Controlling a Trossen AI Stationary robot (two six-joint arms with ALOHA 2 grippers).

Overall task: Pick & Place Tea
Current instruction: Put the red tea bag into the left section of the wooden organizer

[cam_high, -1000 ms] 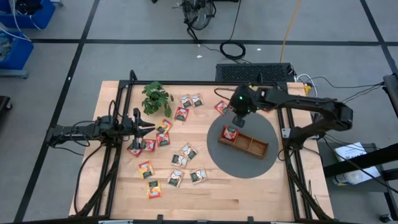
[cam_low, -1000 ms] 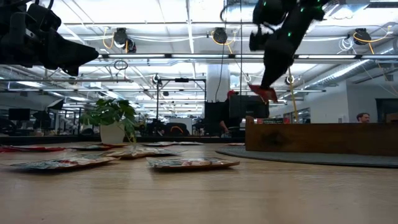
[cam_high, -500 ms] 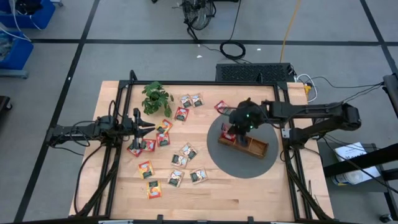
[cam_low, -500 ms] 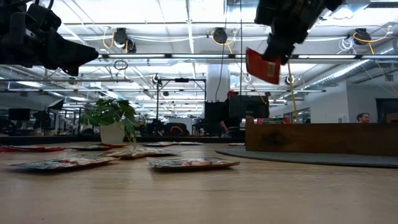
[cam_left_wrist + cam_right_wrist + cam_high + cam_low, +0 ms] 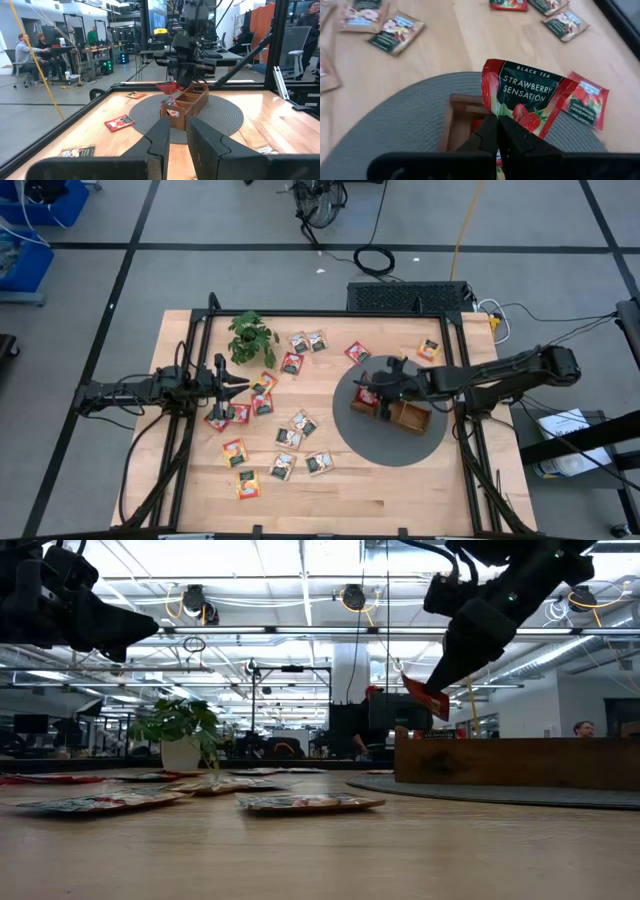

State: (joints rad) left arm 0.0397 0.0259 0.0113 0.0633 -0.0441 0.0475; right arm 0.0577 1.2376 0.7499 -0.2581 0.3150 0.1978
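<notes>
- The right claw [image 5: 497,120] was clamped on the lower edge of one tea sachet [image 5: 527,97]. The sachet was a small flat square, red with a dark green panel, white lettering reading "Black Tea Strawberry Sensation" and a strawberry picture.
- In the low view that held sachet [image 5: 424,697] hung tilted in the air, just above the end wall of the wooden tray [image 5: 520,760].
- Directly beneath the claw lay the tray's end compartment [image 5: 455,107]. Red packets already showed inside it in the left wrist view, though I could not count them.
- Under the tray there was one round grey mat [image 5: 390,445].
- Just beyond the mat's edge, near the claw, lay a single red sachet [image 5: 585,102].
- Farther from the claw, about fifteen loose sachets [image 5: 289,437] were spread flat on the wood in red, orange-yellow and white-green. Most lay towards the left arm.
- One orange-yellow sachet [image 5: 429,350] lay alone on the other side of the claw.
- One leafy plant [image 5: 252,337] stood past them, at the table's far edge.
- Farthest off, the left claw [image 5: 240,385] hovered over the sachets, its fingers [image 5: 157,140] a narrow gap apart and holding nothing.
- A second before, the right claw had been over the mat's far edge. Half a second before, it had carried the sachet higher. The sachet had since come down to the tray's end, and the left arm had not moved.
</notes>
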